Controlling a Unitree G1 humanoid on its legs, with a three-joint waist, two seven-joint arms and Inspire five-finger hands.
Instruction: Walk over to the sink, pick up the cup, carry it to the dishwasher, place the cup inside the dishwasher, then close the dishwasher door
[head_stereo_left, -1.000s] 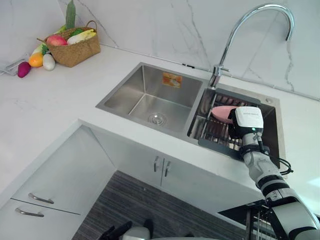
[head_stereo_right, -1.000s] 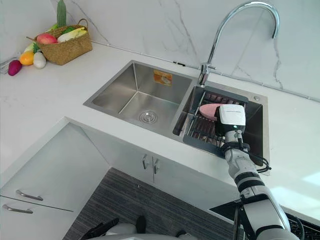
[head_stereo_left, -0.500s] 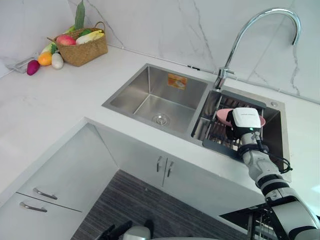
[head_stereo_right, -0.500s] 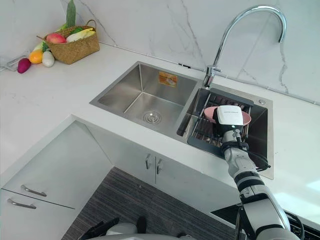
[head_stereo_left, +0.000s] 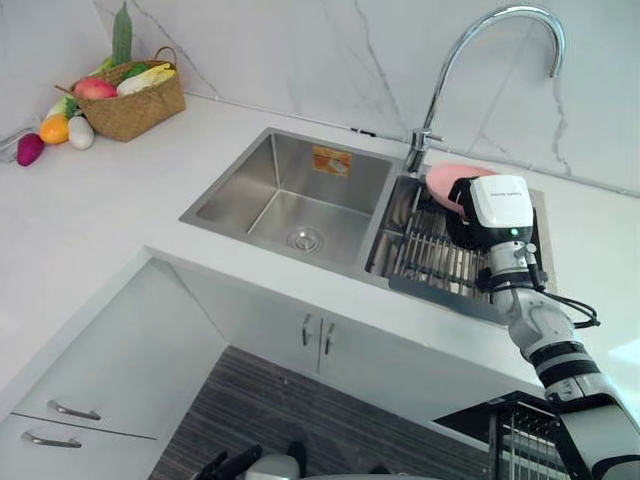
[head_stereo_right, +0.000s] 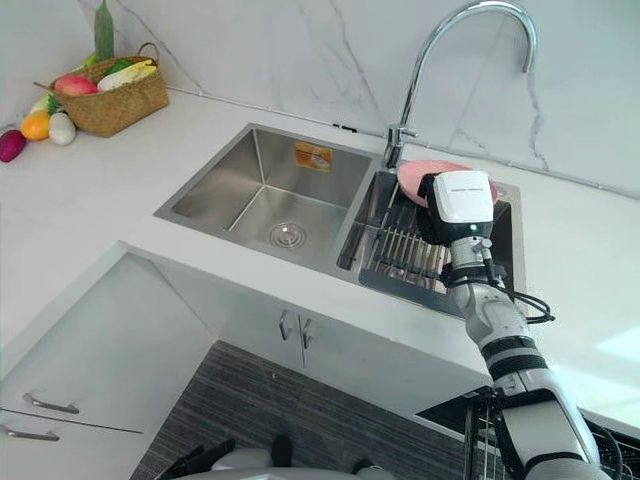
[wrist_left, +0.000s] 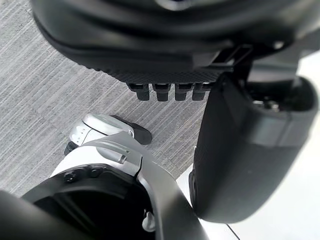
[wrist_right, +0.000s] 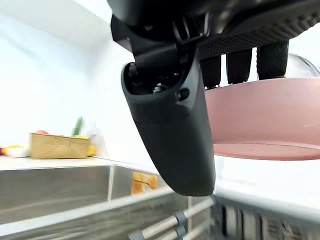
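Note:
My right hand holds the pink cup in the air above the dish rack in the sink's right basin, just beside the faucet base. In the right wrist view the fingers curl over the pink cup from above, with the thumb beside it. The cup is clear of the rack. My left hand hangs low over the grey floor with relaxed fingers and holds nothing.
The double steel sink is set in a white counter; its left basin is bare. A tall curved faucet arches over the right basin. A basket of fruit stands at the far left. The dishwasher's wire rack shows below right.
My right hand has risen with the pink cup, from down on the rack in the right basin to above the sink rim. The camera view has shifted a little.

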